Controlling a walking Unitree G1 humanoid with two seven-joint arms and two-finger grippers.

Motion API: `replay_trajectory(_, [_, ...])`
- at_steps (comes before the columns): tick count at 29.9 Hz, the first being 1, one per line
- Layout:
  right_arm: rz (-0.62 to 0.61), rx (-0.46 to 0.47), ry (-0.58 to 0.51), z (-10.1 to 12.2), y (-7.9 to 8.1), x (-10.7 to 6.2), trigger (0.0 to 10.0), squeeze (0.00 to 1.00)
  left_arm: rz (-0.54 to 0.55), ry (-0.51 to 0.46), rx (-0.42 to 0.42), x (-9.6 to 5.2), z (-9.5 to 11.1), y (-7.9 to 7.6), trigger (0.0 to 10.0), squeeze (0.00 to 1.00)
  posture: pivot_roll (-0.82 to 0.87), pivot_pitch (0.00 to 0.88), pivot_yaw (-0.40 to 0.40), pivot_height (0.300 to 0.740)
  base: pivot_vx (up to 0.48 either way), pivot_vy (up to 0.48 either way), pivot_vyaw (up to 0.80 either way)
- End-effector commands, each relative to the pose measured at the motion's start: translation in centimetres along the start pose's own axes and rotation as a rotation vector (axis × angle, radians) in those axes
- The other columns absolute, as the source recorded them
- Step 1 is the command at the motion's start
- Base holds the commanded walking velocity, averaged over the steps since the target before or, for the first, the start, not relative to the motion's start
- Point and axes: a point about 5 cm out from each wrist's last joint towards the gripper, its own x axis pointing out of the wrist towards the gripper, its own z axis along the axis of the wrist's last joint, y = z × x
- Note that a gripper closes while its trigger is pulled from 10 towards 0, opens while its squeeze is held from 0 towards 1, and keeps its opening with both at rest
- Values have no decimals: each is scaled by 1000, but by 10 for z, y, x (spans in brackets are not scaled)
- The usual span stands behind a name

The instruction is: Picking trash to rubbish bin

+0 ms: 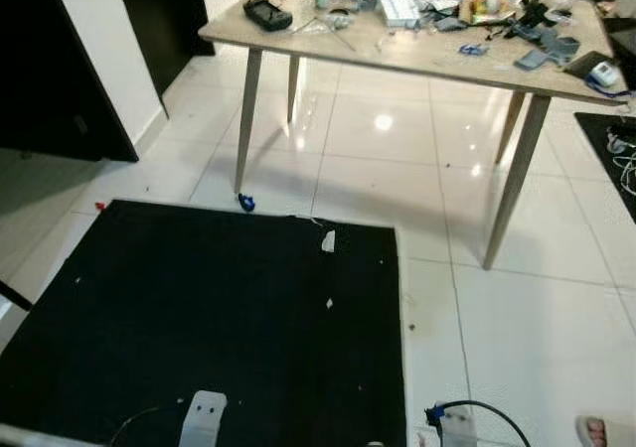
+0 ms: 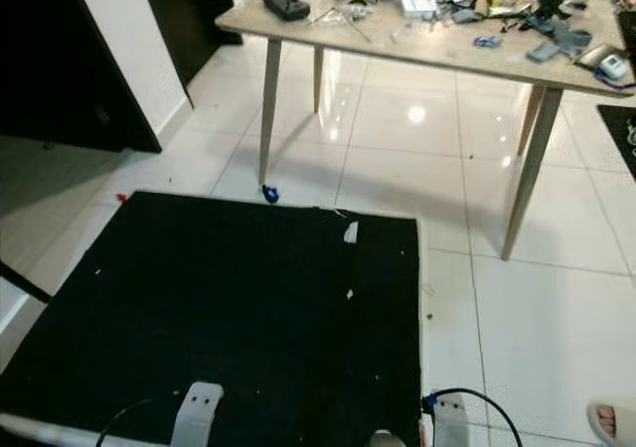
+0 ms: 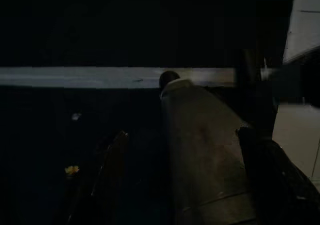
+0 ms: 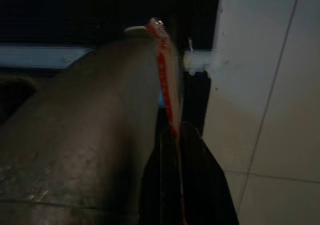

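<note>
In the right wrist view my right gripper [image 4: 175,132] is shut on a thin clear wrapper with a red edge [image 4: 166,80], which sticks up from between the black fingers [image 4: 192,185]. My left gripper [image 3: 182,140] hangs open over the dark mat, fingers [image 3: 114,160] wide apart with nothing held. A grey rounded rubbish bin stands close to both wrists. In the eye views a small white scrap [image 1: 328,240] lies near the far edge of the black mat [image 1: 199,308]. A blue bit [image 1: 245,203] sits by a table leg, and a tiny red bit [image 1: 99,206] lies left of the mat.
A wooden table [image 1: 417,55] crowded with clutter stands ahead on white tiles, its legs [image 1: 246,119] just beyond the mat. A dark doorway [image 1: 50,60] is at the left. A person's foot [image 1: 602,432] is at the lower right. Both forearms [image 1: 204,417] hang low.
</note>
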Motion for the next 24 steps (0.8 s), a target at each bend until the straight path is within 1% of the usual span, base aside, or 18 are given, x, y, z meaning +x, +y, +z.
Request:
replay_trajectory(1, [-12, 4, 28, -8, -2, -1, 10000, 0, -22, 112, -23, -3, -31, -7, 10000, 0, -24, 85, 66, 740, -356, 0, 0])
replay_trajectory(8, [-15, -1, 32, -9, -1, 0, 10000, 0, -21, 112, -21, -4, -31, -6, 10000, 0, -33, 90, 67, 740, -347, 0, 0])
replay_trajectory(12, [-7, 15, 26, -9, 3, 0, 10000, 0, -9, 106, -27, -4, -31, -6, 10000, 0, -33, 90, 67, 740, 0, 0, 0])
replay_trajectory(24, [-11, 15, 33, -10, 3, 0, 10000, 0, -4, 104, -17, -4, -30, -5, 10000, 0, -33, 90, 67, 740, 0, 0, 0])
